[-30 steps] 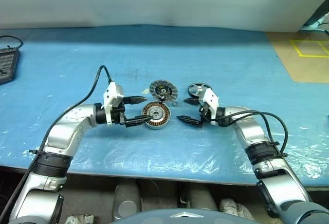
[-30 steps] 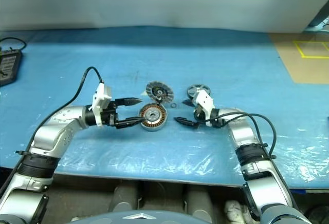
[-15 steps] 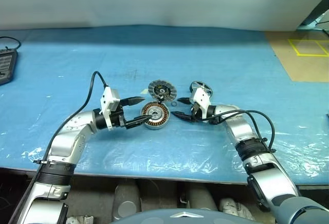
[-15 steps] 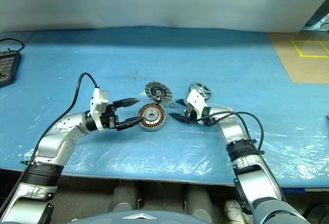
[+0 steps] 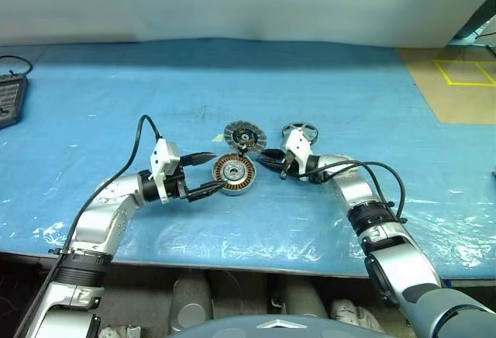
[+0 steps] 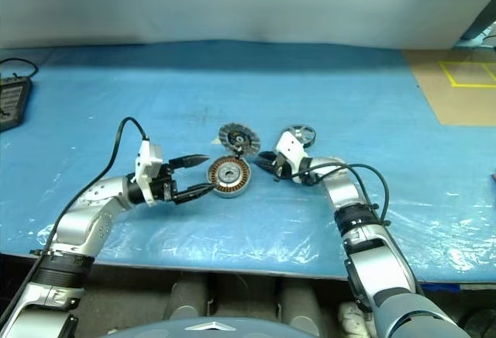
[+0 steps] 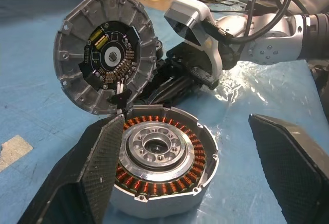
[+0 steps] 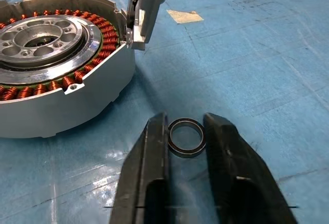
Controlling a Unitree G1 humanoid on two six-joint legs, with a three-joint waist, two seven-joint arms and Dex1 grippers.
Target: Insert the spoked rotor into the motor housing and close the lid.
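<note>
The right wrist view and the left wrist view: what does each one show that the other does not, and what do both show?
Only the right wrist view: a small ring on the blue sheet between the right gripper's fingers. Only the left wrist view: the lid's inner face, tilted up on edge, and the wide-open left gripper. Both: the motor housing with copper windings.

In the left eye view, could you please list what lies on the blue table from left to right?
Left pincer → motor housing → right pincer → spoked rotor. The lid overlaps the housing, so I omit it.
</note>
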